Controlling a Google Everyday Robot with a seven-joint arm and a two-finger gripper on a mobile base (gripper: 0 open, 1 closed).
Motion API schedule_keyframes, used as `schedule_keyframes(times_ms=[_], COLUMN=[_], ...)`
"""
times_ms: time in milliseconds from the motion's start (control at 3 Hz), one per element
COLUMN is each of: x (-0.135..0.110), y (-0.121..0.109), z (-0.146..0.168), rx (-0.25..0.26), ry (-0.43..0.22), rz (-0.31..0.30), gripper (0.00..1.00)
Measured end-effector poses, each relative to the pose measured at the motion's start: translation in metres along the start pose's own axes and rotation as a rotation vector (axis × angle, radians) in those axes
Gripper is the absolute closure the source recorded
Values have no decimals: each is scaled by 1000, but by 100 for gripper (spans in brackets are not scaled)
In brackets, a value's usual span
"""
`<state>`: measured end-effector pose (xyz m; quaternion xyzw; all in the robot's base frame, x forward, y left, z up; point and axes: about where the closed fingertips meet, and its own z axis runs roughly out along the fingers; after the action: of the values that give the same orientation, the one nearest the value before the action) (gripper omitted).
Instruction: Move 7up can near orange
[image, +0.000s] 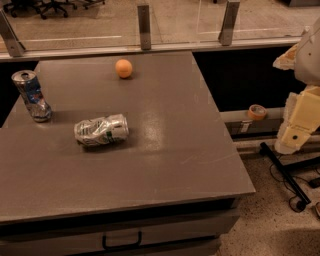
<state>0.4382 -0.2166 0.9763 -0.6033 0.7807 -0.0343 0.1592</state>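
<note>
A grey table (165, 165) is seen before a glass rail, with office chairs beyond the glass and a speckled floor at the right. A drawer (121, 239) with a dark handle is set under the tabletop and is shut, so nothing in it can be seen. A blue can (32, 95) is stood upright near the table's left edge, dented; what it holds cannot be told.

The arm is kept off the table, at the right border of the view, and only its pale cream segments are shown. The gripper (293, 132) is hung there beside the table's right edge, above the floor — it is wide apart.

The 7up can (101, 131) is laid on its side, crushed, left of the table's middle. Its long axis is run left to right, the right end turned slightly away. The orange (123, 68) is found well apart from it, near the far edge.
</note>
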Motion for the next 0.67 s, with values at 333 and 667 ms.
schedule_keyframes(times_ms=[333, 667], x=[-1, -15], y=[0, 3], z=[-1, 7], rx=[3, -12], ry=[-4, -103], rz=[1, 10], gripper=[0, 0])
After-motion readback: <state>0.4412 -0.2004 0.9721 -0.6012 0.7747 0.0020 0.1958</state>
